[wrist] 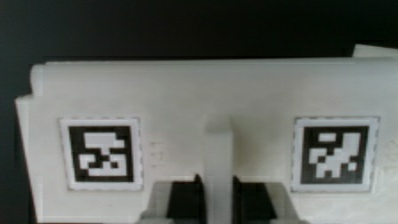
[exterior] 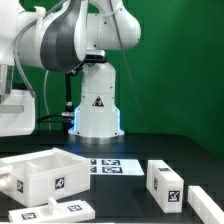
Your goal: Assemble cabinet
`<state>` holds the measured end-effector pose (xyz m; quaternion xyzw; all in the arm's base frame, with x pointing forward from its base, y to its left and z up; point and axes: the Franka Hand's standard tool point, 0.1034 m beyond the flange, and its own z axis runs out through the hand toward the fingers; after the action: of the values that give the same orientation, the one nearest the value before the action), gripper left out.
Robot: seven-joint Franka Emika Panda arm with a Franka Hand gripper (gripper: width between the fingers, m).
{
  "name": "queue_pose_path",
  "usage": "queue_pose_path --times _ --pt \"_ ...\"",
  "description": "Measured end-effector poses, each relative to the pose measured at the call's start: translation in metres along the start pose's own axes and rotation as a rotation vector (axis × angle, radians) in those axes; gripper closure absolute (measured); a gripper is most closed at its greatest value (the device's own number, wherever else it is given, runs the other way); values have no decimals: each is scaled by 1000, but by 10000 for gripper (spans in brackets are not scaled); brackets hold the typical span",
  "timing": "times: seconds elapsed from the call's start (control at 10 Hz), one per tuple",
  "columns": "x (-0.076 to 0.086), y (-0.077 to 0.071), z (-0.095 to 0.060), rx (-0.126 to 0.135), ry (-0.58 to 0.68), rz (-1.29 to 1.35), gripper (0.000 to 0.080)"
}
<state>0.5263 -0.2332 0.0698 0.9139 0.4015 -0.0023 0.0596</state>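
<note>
You have the arm's base (exterior: 97, 105) at the back of the table (exterior: 190, 150), and the marker board (exterior: 108, 165) lies just in front of it. The box (exterior: 42, 175) sits on the exterior view's left of that board, with a panel (exterior: 60, 211) before it at the near edge. On the board's right lies a block (exterior: 165, 180), and a second block (exterior: 207, 203) lies further right and nearer the camera.

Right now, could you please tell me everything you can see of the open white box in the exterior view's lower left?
The open white box looks like matte plastic: a shallow rectangular body with thick walls and an open top. A black-and-white tag marks its near wall. It sits flat on the black table, turned slightly, beside the marker board.
</note>
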Motion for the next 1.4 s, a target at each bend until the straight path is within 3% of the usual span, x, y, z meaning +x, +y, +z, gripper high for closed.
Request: queue_pose_path --times 1.4 --pt "5 -13 0 -2 6 108 737"
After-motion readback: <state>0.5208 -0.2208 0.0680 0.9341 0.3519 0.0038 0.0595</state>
